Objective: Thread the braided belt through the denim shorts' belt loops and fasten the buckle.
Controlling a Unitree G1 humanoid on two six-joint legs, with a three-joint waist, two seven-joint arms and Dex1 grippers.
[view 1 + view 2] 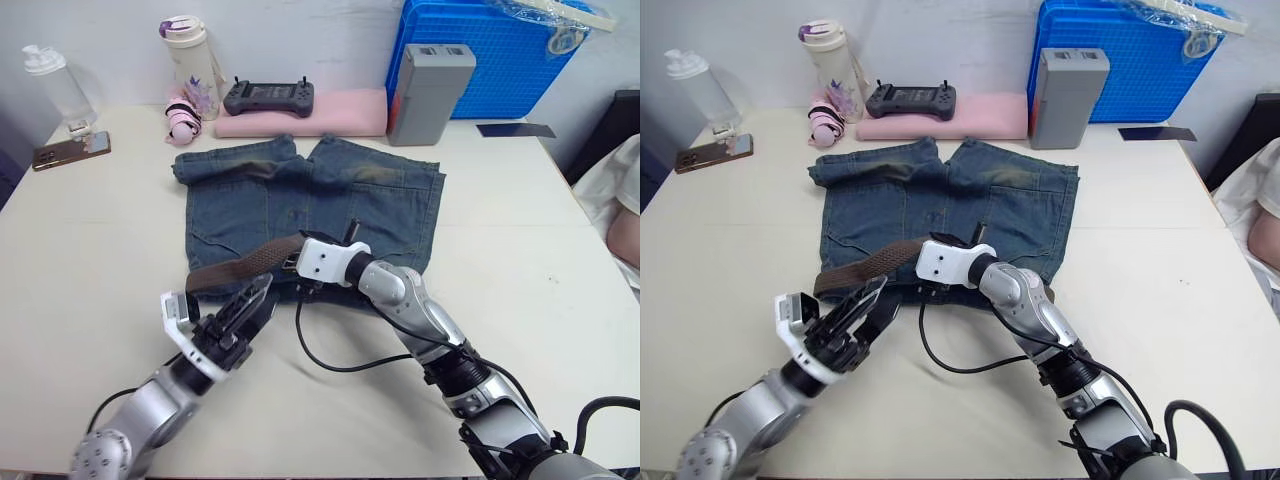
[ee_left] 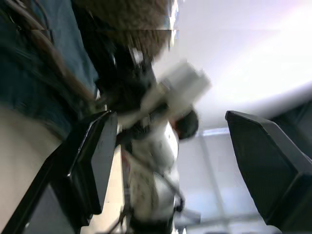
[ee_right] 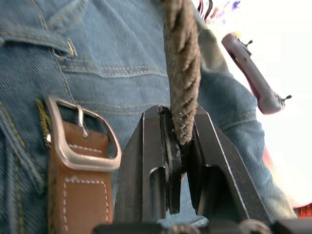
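progress: we're early, buckle point(image 3: 83, 134) unfastened, loops threaded can't tell | R gripper point(image 3: 179, 146) clamped on braided belt point(image 1: 240, 268), strap runs left from its tips over denim shorts point(image 1: 310, 200) | buckle lies flat on denim just beside R fingers | L gripper point(image 1: 243, 300) fingers spread, empty, near belt's free end

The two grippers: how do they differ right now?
The right gripper is shut on the belt, pinching the braided strap; the left gripper is open and holds nothing. The right one sits over the shorts at the waistband, near the buckle; the left one hangs beside the shorts' edge, over the table. Both have two black fingers and point toward the belt.
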